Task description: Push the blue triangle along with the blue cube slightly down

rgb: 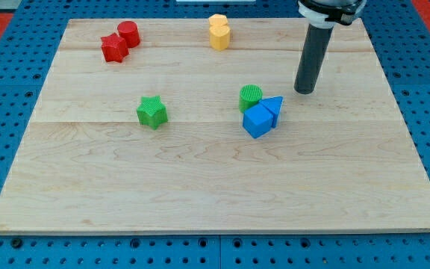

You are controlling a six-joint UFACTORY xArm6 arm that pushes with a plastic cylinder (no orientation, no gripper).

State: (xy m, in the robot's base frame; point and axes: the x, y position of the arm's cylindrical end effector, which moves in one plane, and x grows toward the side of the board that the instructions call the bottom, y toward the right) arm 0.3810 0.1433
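Observation:
The blue cube [257,121] lies right of the board's middle, touching the blue triangle [274,107] just above and to its right. A green cylinder [250,96] touches them at the upper left. My tip [304,90] rests on the board a little above and to the right of the blue triangle, apart from it by a small gap.
A green star [151,111] lies left of the middle. A red star [113,48] and red cylinder [128,33] sit together at the top left. Two yellow blocks [219,32] sit at the top middle. The wooden board [215,194] lies on a blue pegboard.

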